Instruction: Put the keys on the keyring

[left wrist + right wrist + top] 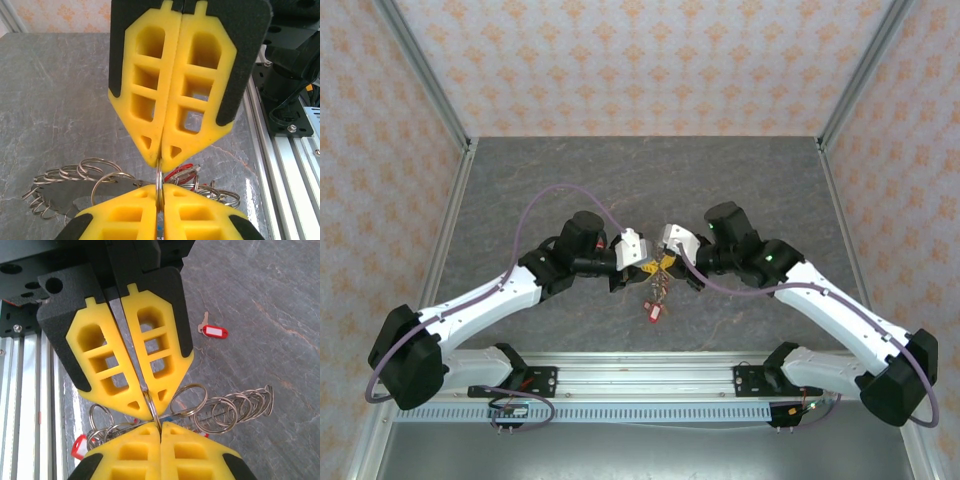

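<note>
Keyring point(60, 197); its split ring point(158, 177) clenched by left hand point(160, 192) and right hand point(161, 162).

A grey, marble-veined surface point(620, 170) is enclosed behind and on both sides by pale walls point(640, 60) printed with an orange ornament. Aluminium posts point(425, 75) rise from the surface's far corners. An aluminium rail point(650, 378) runs along its near edge, with a small circuit board point(510, 410) just beyond that edge, towards the left.
</note>
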{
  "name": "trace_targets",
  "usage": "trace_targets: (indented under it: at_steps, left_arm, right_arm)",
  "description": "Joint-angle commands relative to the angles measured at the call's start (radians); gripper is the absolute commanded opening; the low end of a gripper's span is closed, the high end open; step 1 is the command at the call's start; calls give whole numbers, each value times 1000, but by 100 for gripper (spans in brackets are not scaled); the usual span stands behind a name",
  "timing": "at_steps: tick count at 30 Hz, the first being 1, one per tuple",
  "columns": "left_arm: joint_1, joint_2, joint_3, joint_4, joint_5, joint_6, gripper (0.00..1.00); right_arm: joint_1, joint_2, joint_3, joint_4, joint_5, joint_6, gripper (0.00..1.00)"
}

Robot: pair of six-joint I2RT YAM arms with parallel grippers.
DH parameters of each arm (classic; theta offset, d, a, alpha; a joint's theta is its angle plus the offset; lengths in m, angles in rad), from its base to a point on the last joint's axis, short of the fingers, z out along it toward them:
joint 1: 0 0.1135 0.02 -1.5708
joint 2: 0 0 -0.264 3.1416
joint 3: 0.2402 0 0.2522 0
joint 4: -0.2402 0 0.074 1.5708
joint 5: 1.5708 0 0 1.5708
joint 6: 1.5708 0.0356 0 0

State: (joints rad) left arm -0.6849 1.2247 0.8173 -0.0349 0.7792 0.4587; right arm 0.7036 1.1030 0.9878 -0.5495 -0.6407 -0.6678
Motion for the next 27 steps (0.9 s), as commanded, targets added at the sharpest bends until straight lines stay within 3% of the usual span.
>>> trace_targets:
  at_steps: [1,8,10,20,27]
  left_arm:
    - [-1,10,23,-30,-16,35,10]
    - [-1,1,5,9,-14,16,9]
    - [-1,-2,5,14,-11,11,0]
    - [1,-38,-44,113,24,-47,0]
    - [1,-42,-44,127,36,-53,0]
  right_arm:
    - [41,16,94,-68,57,-31,0]
    - [82,60,158,-131,110,-29,0]
    - [82,59,161,-130,116,-26,0]
    - [79,-15,34,-48,104,-13,16]
    - [76,-31,-11,13,93,-6,16]
